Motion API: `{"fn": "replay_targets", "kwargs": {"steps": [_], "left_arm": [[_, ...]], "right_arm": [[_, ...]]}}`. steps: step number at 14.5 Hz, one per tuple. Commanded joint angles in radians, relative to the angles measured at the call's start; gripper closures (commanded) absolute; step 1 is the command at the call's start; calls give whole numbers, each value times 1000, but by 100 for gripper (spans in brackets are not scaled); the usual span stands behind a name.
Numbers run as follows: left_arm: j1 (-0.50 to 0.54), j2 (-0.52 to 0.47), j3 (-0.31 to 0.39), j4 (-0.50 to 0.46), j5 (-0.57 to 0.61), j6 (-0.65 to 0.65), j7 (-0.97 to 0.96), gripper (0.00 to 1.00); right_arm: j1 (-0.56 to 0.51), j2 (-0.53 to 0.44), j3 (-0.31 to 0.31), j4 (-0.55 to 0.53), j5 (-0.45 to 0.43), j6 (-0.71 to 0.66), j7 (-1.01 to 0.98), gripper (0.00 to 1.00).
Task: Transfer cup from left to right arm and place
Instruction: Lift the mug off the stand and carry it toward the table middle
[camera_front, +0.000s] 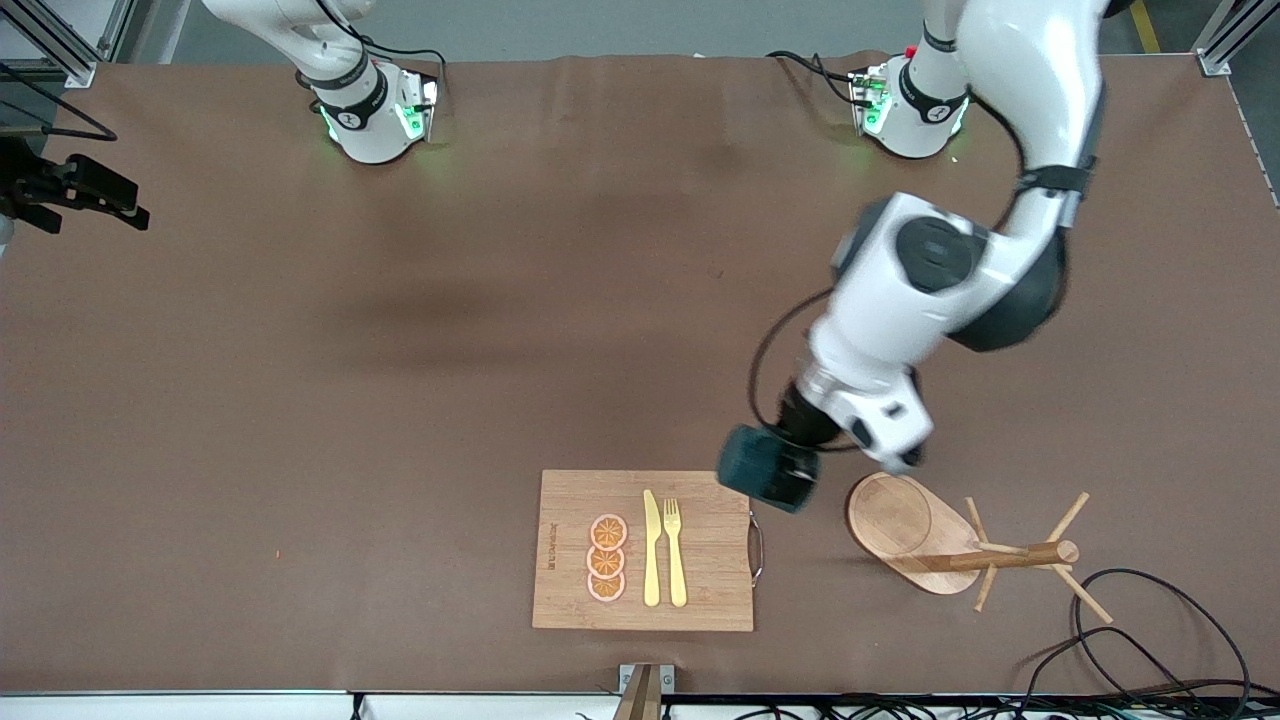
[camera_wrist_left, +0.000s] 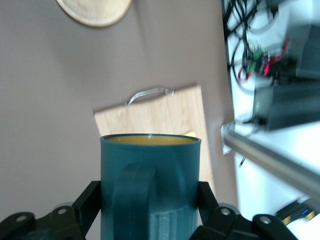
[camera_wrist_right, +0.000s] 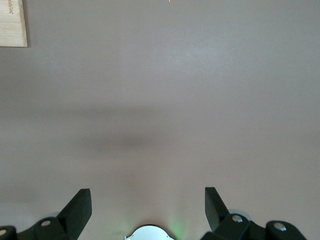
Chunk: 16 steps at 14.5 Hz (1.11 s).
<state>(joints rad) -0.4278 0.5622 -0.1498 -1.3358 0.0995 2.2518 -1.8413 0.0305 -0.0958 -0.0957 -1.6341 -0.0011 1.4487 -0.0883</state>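
The cup (camera_front: 765, 466) is dark teal with a yellow inside, and my left gripper (camera_front: 792, 462) is shut on it. It hangs on its side in the air over the table, between the corner of the wooden board and the mug stand's base. In the left wrist view the cup (camera_wrist_left: 150, 180) fills the space between the black fingers (camera_wrist_left: 89, 201), with its handle facing the camera. My right gripper (camera_wrist_right: 147, 199) is open with nothing in it over bare brown table. It is at the left edge of the front view, where that arm's base (camera_front: 372, 110) also shows.
A wooden cutting board (camera_front: 570, 500) near the front edge carries a knife (camera_front: 651, 548), a fork (camera_front: 675, 550) and orange slices (camera_front: 607, 558). A wooden mug stand (camera_front: 905, 520) with pegs stands beside it, toward the left arm's end. Cables (camera_front: 1130, 650) lie near the front edge.
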Motion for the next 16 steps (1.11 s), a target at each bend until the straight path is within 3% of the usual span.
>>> {"fn": "replay_targets", "kwargs": {"steps": [1,4,8,12,16], "left_arm": [[-121,-1,13,-2,191,-6,-84,28],[-238,42,16,-11,372,-14,-138,28],[-386,136,19,-11,699,-87,-215,30],[-469,247,18,-10,1076,-89,-295,30],[-546,324,21,-8,1317,-89,-323,30]], "right_arm": [[6,-28,-2,-21,3,-1,1,0],[6,-28,-2,-21,3,-2,1,0],[6,-27,-2,-4,3,-7,1,0],[0,-21,-4,14,3,-7,13,0],[6,1,-4,28,1,-7,13,0]]}}
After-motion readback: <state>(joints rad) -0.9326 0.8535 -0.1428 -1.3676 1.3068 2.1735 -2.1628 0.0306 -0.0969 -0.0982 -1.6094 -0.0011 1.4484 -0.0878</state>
